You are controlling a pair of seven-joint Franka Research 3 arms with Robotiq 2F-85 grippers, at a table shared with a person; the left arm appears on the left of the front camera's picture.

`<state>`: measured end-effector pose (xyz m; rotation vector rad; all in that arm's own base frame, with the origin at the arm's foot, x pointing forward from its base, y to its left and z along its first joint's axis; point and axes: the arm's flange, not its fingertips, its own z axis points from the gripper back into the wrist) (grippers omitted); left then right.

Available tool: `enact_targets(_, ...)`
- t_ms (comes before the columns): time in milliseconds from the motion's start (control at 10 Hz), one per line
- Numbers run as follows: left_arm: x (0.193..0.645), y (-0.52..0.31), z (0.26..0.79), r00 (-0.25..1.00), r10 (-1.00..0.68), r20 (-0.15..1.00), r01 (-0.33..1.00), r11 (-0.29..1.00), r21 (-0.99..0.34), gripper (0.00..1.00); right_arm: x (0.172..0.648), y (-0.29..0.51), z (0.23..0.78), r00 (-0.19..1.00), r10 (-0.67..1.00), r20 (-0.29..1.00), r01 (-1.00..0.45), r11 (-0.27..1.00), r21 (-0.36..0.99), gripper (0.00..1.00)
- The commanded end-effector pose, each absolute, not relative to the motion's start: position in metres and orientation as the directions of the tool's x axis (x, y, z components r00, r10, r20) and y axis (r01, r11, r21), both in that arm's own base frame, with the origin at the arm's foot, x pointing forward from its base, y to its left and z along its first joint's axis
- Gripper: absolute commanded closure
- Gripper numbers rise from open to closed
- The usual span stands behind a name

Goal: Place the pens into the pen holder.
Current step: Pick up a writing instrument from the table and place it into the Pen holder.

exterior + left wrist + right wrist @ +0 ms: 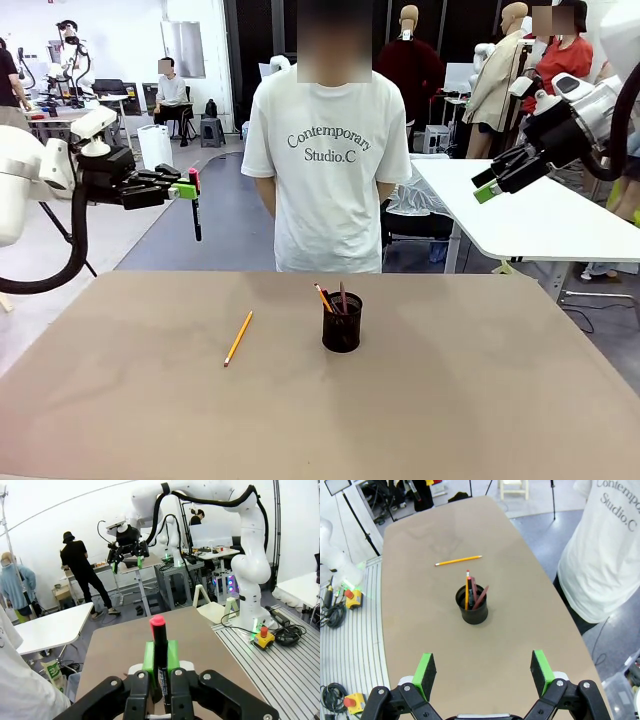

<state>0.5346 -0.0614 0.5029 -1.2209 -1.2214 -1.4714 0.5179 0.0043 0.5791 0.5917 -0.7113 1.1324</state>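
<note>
Since the slim black red-tipped pen (196, 220) is light, stiff and probably slick, your left gripper (187, 188) pinches it just under the tip, while your right gripper (487, 186) gapes empty.

Bare table (480, 400) all round the pen holder (341, 322), one yellow pencil (238, 338) well apart.

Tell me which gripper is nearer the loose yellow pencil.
Left. The left gripper, holding a black pen, hangs above-left of the yellow pencil; the right gripper is raised far right.
</note>
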Motion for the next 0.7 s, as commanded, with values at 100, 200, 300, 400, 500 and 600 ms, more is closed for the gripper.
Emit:
enact_targets(100,0.541,-0.131,0.463,-0.19,-0.021,0.982,0.969,-0.162,0.184,1.0,0.517,0.006,0.58,0.253,0.596,0.762,-0.946,0.318,0.065,0.0)
enact_targets(200,0.547,-0.148,0.447,-0.218,-0.012,0.976,0.954,-0.213,0.21,1.0,0.517,0.006,0.58,0.253,0.596,0.762,-0.946,0.318,0.065,0.0)
enact_targets(300,0.547,-0.168,0.434,-0.224,-0.009,0.975,0.953,-0.209,0.217,1.0,0.517,0.006,0.58,0.253,0.596,0.762,-0.946,0.318,0.065,0.0)
enact_targets(400,0.547,-0.192,0.415,-0.232,-0.028,0.972,0.956,-0.192,0.222,1.0,0.517,0.006,0.58,0.253,0.596,0.762,-0.946,0.318,0.065,0.0)
enact_targets(500,0.547,-0.211,0.403,-0.205,0.014,0.979,0.951,-0.234,0.203,1.0,0.517,0.006,0.58,0.253,0.596,0.762,-0.946,0.318,0.065,0.0)
enact_targets(600,0.548,-0.23,0.395,-0.18,0.041,0.983,0.956,-0.23,0.184,1.0,0.517,0.006,0.58,0.253,0.596,0.762,-0.946,0.318,0.065,0.0)
